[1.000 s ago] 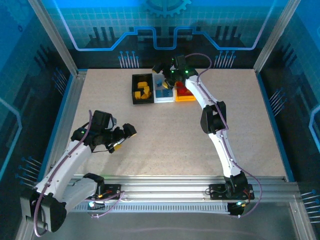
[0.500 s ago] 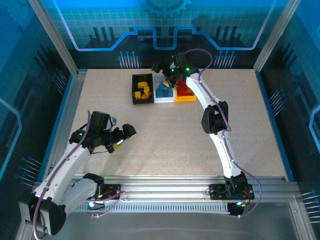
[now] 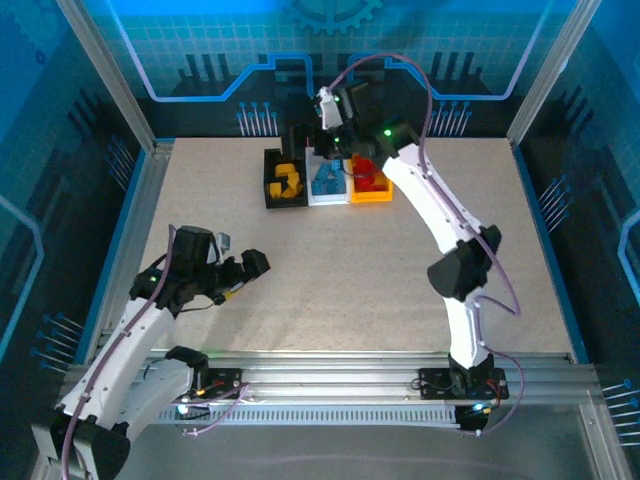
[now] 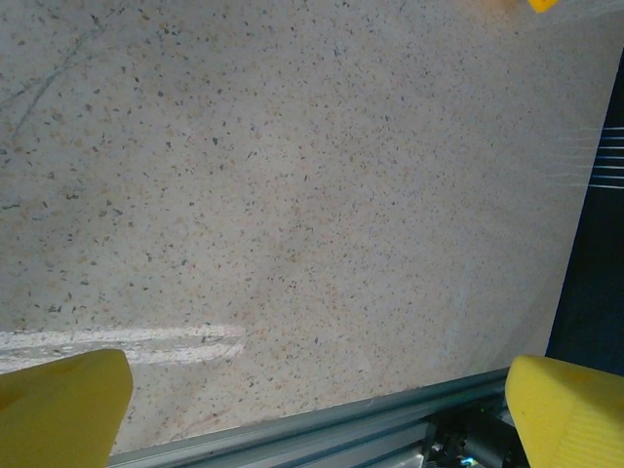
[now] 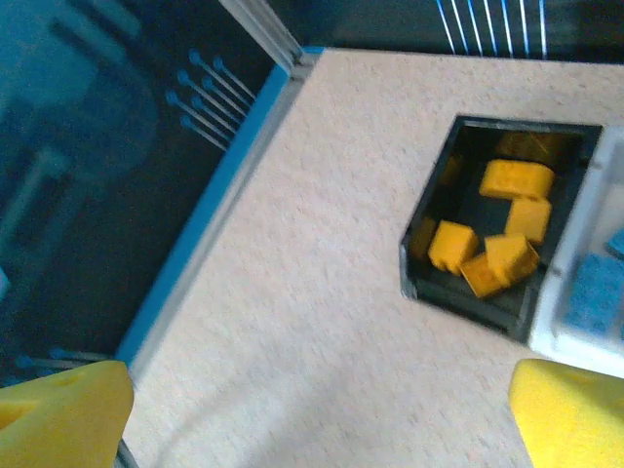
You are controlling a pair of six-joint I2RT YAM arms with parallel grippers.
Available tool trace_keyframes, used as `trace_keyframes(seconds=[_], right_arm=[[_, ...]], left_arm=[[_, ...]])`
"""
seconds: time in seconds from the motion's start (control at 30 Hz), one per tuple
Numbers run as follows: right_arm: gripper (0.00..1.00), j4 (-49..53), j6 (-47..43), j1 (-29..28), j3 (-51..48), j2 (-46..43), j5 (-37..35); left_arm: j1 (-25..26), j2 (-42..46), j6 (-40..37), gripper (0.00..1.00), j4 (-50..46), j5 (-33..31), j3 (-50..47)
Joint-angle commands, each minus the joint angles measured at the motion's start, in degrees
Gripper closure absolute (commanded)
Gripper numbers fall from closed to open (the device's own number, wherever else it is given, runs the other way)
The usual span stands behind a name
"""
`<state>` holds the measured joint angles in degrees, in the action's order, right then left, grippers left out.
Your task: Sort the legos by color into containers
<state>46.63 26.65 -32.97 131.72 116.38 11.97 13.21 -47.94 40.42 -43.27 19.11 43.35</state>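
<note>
Legos [image 3: 327,183], top external: sorted by colour. Yellow bricks [image 3: 288,182] lie in the black bin [image 3: 270,186], blue bricks [image 3: 322,176] in the white bin [image 3: 328,200], and red bricks [image 3: 368,172] in the yellow-orange bin [image 3: 372,197]. They are piled and too small for me to count.
Bins, top external: the three stand side by side at the far side of the table [image 3: 350,260], black on the left, white in the middle, yellow-orange on the right.
Right gripper [image 3: 318,128], top external: it hangs above the far edge of the bins. The wrist hides part of their far rims, and I cannot judge the finger gap from this angle.
Left gripper [image 3: 247,278], top external: it is low over bare table at the near left, well apart from the bins. The fingers are spread with nothing between them.
Left wrist: both yellow pads [image 4: 58,405] are cut off by the bottom corners and stand wide apart. Between them I see speckled table and an aluminium rail [image 4: 341,417]. A yellow scrap [image 4: 544,4] is clipped by the top edge, and I cannot tell what it is.
Right wrist: the picture is blurred. The yellow pads [image 5: 570,409] sit in the bottom corners, spread wide and holding nothing. The black bin with its yellow bricks is at the upper right, beside the white bin, which the right edge cuts off.
</note>
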Motion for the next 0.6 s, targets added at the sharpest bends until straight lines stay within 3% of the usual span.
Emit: trace_keyframes(seconds=[0.0, 0.2, 0.3, 0.57], right_arm=[[0.00, -1.12, -7.68, 0.19, -12.12, -8.36, -8.65], [0.00, -17.51, -13.69, -1.03, -37.02, -27.15, -15.99], [0.00, -18.66, -14.69, -0.45, -43.95, -33.98, -17.86], [0.00, -20.53, -15.89, 3.86, -60.90, -53.44, -24.31]], left_arm=[[0.58, 0.44, -3.42, 0.01, 0.05, -1.61, 3.60], [0.94, -0.75, -6.32, 0.01, -0.24, -11.79, 7.05], [0.94, -2.69, -4.23, 0.01, 0.40, -19.26, 8.14], [1.79, -4.92, -4.22, 0.01, 9.24, -28.51, 6.59]])
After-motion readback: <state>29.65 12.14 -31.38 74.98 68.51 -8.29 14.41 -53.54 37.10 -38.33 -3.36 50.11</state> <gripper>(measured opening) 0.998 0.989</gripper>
